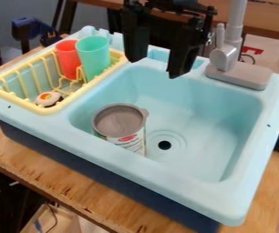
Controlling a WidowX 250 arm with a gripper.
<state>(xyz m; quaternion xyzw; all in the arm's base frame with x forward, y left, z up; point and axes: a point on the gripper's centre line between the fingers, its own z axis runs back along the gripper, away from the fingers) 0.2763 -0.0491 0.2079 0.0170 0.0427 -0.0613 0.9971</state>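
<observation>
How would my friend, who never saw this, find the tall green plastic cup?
Find the light-blue plastic toy sink, then the yellow dish rack at the picture's left. The tall green plastic cup is at the rack's far end. Unlike the orange-red plastic cup beside it, it's green and nearer the basin.

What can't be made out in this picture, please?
In the camera view:
Grey-lidded cylindrical can: base hidden by the front rim of the blue plastic sink.
Red plastic cup: partly behind the green plastic cup.
Grey plastic faucet: top cut off by the upper edge.
Small white round item: too small to identify.
</observation>
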